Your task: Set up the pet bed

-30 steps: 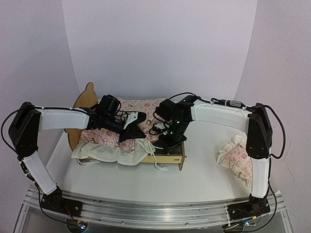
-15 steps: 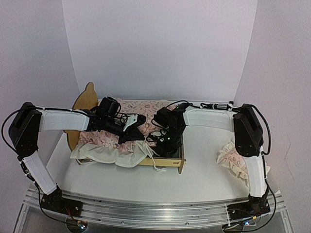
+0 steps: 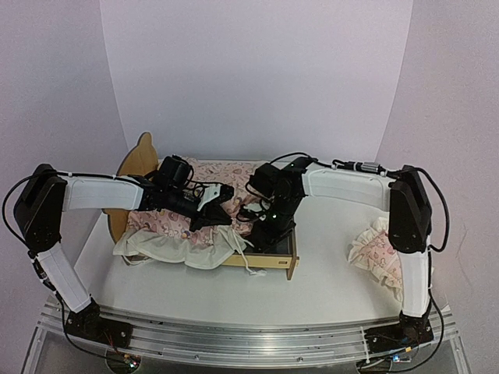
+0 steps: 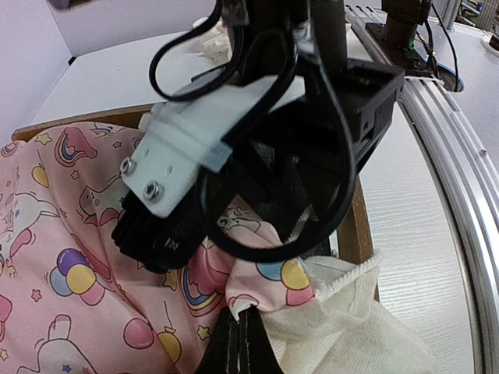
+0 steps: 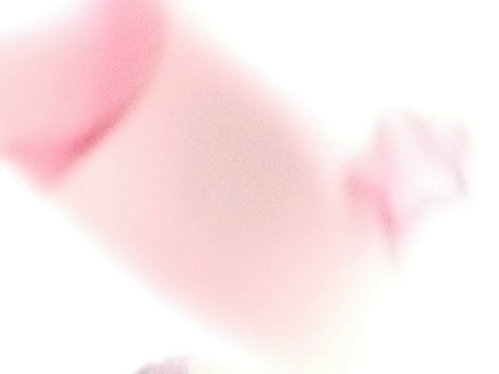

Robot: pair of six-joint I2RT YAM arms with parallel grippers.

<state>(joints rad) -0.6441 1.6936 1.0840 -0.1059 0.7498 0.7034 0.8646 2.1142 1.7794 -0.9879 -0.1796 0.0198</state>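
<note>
The bed [image 3: 139, 158] is sitting on the bench [image 3: 327, 280], and the left fingers [image 4: 231, 352] are pressing together on a fold of the quilt [image 3: 168, 226], probably holding it taut for spreading. The right fingers [image 3: 263, 234] are working low at the foot end, but I cannot tell how far they are spread.

White-sleeved black arms [image 3: 101, 191], black fingers [image 4: 226, 354], looping cables [image 3: 14, 204]
</note>
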